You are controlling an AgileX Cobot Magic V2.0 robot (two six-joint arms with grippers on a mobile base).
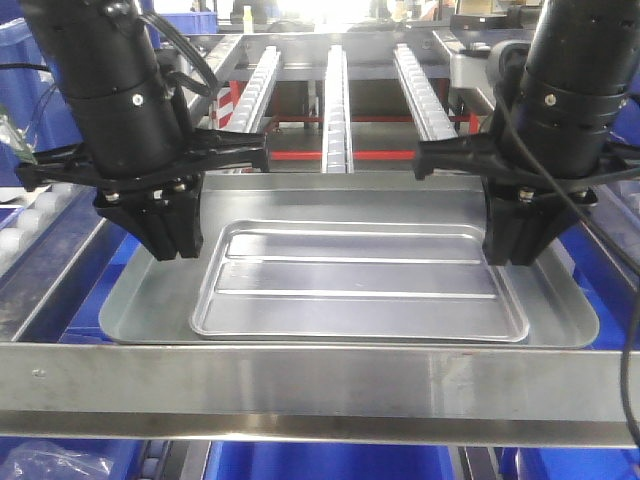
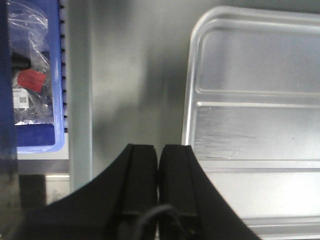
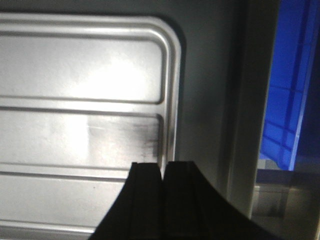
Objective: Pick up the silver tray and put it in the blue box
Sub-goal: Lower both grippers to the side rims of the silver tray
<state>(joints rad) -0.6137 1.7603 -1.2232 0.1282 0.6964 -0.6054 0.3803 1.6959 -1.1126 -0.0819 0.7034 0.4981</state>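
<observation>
The silver tray [image 1: 360, 285], shiny with two long ridges, lies flat inside a larger dull grey tray [image 1: 140, 300]. My left gripper [image 1: 172, 245] is shut and empty, over the grey tray's floor just left of the silver tray's left rim. In the left wrist view the gripper [image 2: 158, 148] sits beside the rim of the silver tray [image 2: 260, 125]. My right gripper [image 1: 515, 250] is shut. In the right wrist view the gripper [image 3: 163, 165] is right above the right rim of the silver tray [image 3: 80, 80], and I cannot tell whether it touches. A blue crate wall [image 3: 290, 100] shows at the right.
A steel front rail [image 1: 320, 385] crosses below the trays. Roller conveyor tracks [image 1: 336, 100] run away behind them. Blue plastic [image 1: 330, 465] shows under the rail. A narrow blue bin [image 2: 35, 75] with bagged parts stands left of the grey tray.
</observation>
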